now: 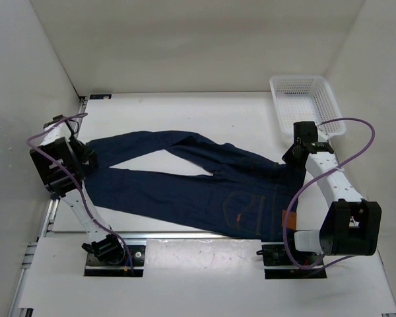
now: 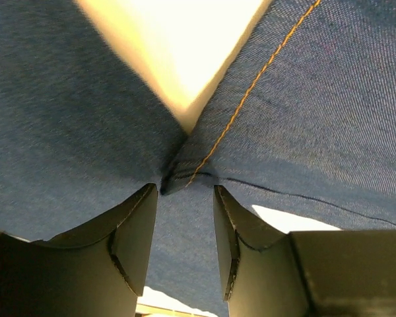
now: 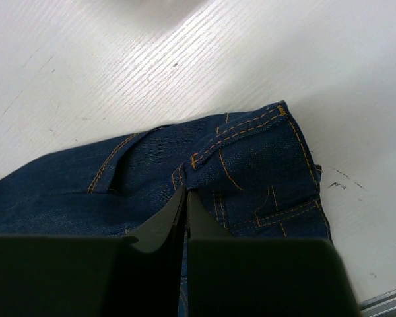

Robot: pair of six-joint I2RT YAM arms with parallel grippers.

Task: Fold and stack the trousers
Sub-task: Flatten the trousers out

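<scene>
- Right gripper (image 3: 186,193): fingers pressed together, tips at the waistband of the jeans (image 1: 204,191).
- Left gripper (image 2: 185,191): fingers apart, low over the leg ends.
- Jeans: spread across the white table (image 1: 185,109), waistband right, legs left.
- White mesh basket (image 1: 303,99): far right corner.

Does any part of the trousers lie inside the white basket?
No, the trousers lie spread on the table, and the white basket stands apart from them at the far right corner.
</scene>
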